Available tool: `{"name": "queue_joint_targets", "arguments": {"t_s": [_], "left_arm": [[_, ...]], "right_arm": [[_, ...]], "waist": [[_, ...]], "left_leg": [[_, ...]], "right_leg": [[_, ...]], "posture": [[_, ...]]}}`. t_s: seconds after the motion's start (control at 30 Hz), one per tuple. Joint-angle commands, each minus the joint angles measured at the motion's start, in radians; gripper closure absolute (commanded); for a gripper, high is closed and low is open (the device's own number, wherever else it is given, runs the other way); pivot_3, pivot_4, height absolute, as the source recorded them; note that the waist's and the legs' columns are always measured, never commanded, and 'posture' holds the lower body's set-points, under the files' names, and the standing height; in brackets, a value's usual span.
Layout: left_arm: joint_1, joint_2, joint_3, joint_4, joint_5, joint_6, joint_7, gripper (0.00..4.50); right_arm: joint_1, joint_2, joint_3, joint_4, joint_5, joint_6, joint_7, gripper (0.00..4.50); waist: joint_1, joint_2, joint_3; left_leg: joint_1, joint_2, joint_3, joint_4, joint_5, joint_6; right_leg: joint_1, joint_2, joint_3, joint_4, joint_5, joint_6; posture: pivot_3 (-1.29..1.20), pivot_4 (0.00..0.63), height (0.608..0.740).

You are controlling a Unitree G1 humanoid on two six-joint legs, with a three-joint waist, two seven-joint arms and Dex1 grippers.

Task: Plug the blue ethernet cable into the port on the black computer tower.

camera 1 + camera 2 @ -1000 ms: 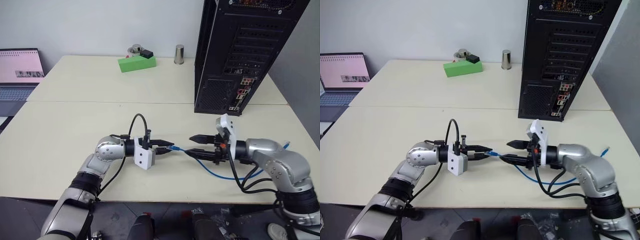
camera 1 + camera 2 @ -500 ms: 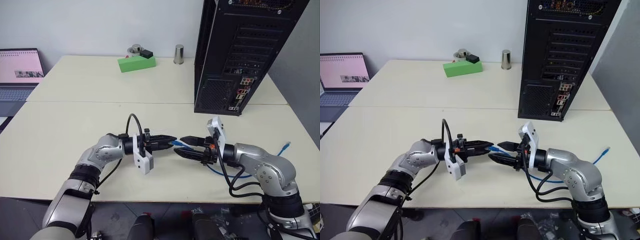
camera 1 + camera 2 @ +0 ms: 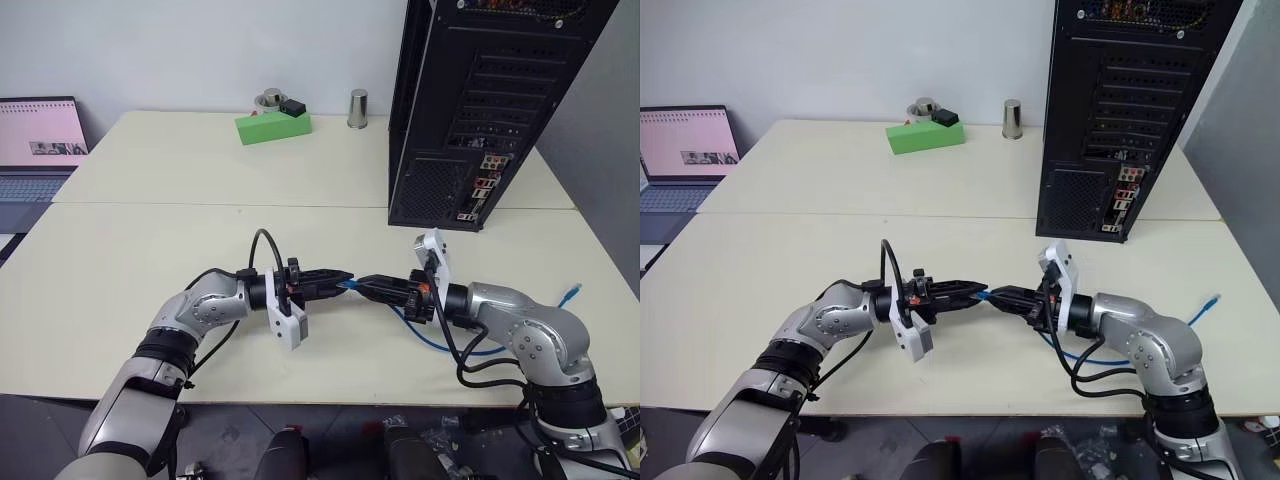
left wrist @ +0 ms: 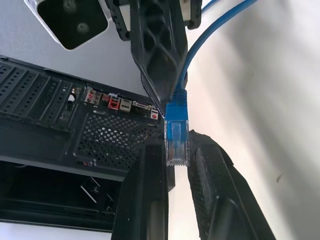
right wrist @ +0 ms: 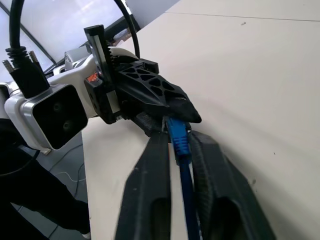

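The blue ethernet cable (image 3: pixel 440 340) lies looped on the table by my right arm, with its far end (image 3: pixel 572 293) near the right edge. Its clear plug (image 4: pixel 176 142) is pinched between the fingers of my left gripper (image 3: pixel 343 278), which is shut on it and points level to the right. My right gripper (image 3: pixel 364 284) meets it tip to tip, shut on the cable (image 5: pixel 183 172) just behind the plug. The black computer tower (image 3: pixel 480 110) stands at the back right. Its rear face, with small coloured ports (image 3: pixel 490 170), is turned toward me.
A green box (image 3: pixel 273 125) with small items on top and a metal cup (image 3: pixel 358 108) stand at the far edge of the table. A laptop (image 3: pixel 40 140) sits at the far left. Black robot wires (image 3: pixel 490 365) loop beside my right arm.
My right gripper moved left to the plug and closed its open fingers on the cable behind it. My left gripper kept its grip on the plug and rolled its wrist.
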State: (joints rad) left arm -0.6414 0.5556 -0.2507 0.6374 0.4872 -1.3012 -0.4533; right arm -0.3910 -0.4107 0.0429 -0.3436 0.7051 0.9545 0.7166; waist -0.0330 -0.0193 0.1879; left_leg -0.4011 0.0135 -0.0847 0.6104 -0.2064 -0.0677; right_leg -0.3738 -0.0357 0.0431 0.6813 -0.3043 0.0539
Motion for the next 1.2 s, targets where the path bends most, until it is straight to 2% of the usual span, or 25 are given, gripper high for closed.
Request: {"name": "queue_joint_targets", "arguments": {"t_s": [0.03, 0.37, 0.43, 0.63, 1.0, 1.2], "left_arm": [[-0.019, 0.007, -0.005, -0.036, 0.004, -0.005, 0.040, 4.19], [-0.022, 0.013, -0.016, -0.040, 0.030, 0.001, 0.081, 4.19], [-0.022, 0.014, -0.016, -0.040, 0.036, 0.002, 0.088, 4.19], [-0.022, 0.021, -0.025, -0.039, 0.049, 0.001, 0.106, 4.19], [-0.022, 0.025, -0.033, -0.040, 0.062, 0.005, 0.131, 4.19], [-0.018, 0.026, -0.033, -0.048, 0.065, 0.009, 0.136, 4.19]], "right_arm": [[-0.024, 0.001, 0.004, -0.012, 0.025, -0.001, 0.010, 4.50], [-0.037, -0.011, 0.008, 0.002, 0.036, 0.004, 0.034, 4.50], [-0.037, -0.016, 0.009, 0.001, 0.040, 0.005, 0.045, 3.84], [-0.037, -0.031, 0.005, 0.009, 0.042, 0.013, 0.043, 2.57], [-0.033, -0.010, -0.006, 0.019, 0.058, 0.017, 0.022, 2.55], [-0.033, -0.008, -0.004, 0.023, 0.055, 0.014, 0.019, 3.67]], "waist": [[0.000, 0.000, 0.000], [0.000, 0.000, 0.000], [0.000, 0.000, 0.000], [0.000, 0.000, 0.000], [0.000, 0.000, 0.000], [0.000, 0.000, 0.000]], "left_leg": [[0.000, 0.000, 0.000, 0.000, 0.000, 0.000], [0.000, 0.000, 0.000, 0.000, 0.000, 0.000], [0.000, 0.000, 0.000, 0.000, 0.000, 0.000], [0.000, 0.000, 0.000, 0.000, 0.000, 0.000], [0.000, 0.000, 0.000, 0.000, 0.000, 0.000], [0.000, 0.000, 0.000, 0.000, 0.000, 0.000]], "right_leg": [[0.000, 0.000, 0.000, 0.000, 0.000, 0.000], [0.000, 0.000, 0.000, 0.000, 0.000, 0.000], [0.000, 0.000, 0.000, 0.000, 0.000, 0.000], [0.000, 0.000, 0.000, 0.000, 0.000, 0.000], [0.000, 0.000, 0.000, 0.000, 0.000, 0.000], [0.000, 0.000, 0.000, 0.000, 0.000, 0.000]], "posture": [[0.00, 0.150, 0.740], [0.00, 0.150, 0.740], [0.00, 0.150, 0.740], [0.00, 0.150, 0.740], [0.00, 0.150, 0.740], [0.00, 0.150, 0.740]]}}
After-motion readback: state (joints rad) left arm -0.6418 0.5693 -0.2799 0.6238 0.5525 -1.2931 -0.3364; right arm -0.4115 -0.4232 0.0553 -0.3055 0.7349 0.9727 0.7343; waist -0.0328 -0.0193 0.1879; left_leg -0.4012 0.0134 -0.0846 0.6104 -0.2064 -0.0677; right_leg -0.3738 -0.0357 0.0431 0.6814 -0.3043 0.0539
